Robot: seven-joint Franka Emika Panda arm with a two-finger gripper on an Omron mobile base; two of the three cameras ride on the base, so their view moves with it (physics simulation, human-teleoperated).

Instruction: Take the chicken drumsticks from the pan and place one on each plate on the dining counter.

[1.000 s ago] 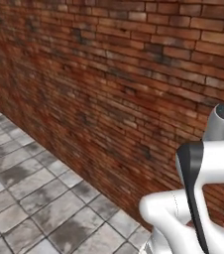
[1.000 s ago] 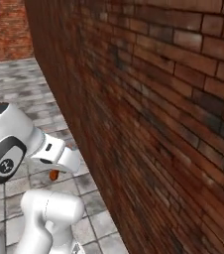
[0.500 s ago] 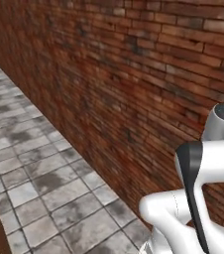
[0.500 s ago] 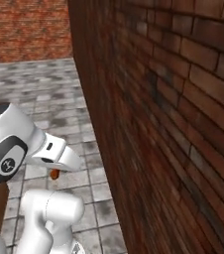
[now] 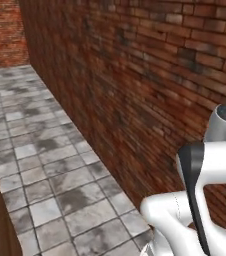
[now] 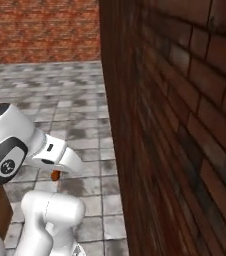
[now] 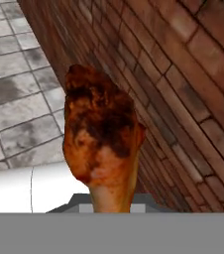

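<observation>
brick wall (image 5: 150,75) and grey tiled floor (image 5: 40,165) — gripper (image 7: 109,206) clamped on a chicken drumstick (image 7: 101,139).

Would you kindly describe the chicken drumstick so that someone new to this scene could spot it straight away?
Start from the long red brick wall that runs beside the grey tiled floor. In the hand view, just in front of that wall, the chicken drumstick stands up from the bottom, thin bone end down in the shut claw. It is the one golden-brown, dark-charred lump among flat bricks and tiles.
</observation>
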